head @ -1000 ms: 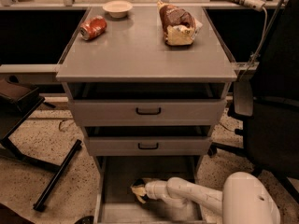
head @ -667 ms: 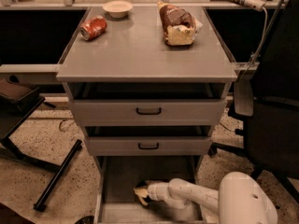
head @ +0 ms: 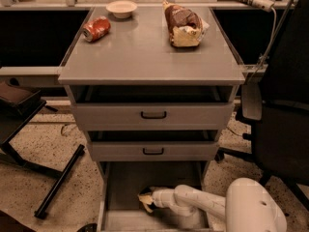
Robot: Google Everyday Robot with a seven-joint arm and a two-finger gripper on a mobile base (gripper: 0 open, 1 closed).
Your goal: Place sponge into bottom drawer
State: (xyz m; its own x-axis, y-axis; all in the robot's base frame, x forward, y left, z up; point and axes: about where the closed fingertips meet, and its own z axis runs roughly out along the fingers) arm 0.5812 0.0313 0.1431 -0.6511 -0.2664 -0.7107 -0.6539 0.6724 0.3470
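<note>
- Little has moved since the earlier frames: the gripper (head: 150, 198) and the sponge (head: 144, 201) sit in nearly the same spot in the open bottom drawer (head: 124, 180), shifted only a touch.
- Its fingers are opening around the sponge, which is tilted at their tip, yellow foam showing. Whether its lower edge touches the drawer floor cannot be told.
- Reaching in from the near right, the white arm (head: 195, 203) puts the gripper left of the drawer's middle and towards its near end.
- Both upper drawers (head: 153, 114) stand slightly open above it, so the arm works beneath their fronts.
- On the cabinet top (head: 145, 52) lie a red can (head: 96, 28), a small bowl (head: 121, 7) and a bagged bread loaf (head: 183, 23), all well apart from the work.
- Step in hand, as I judge it: the carry is done and the sponge is inside the drawer, its release under way.
- Next move calls for lowering the sponge to the floor if it is not down, spreading the fingers wider, then drawing the arm back and up without catching the middle drawer front (head: 153, 151).
</note>
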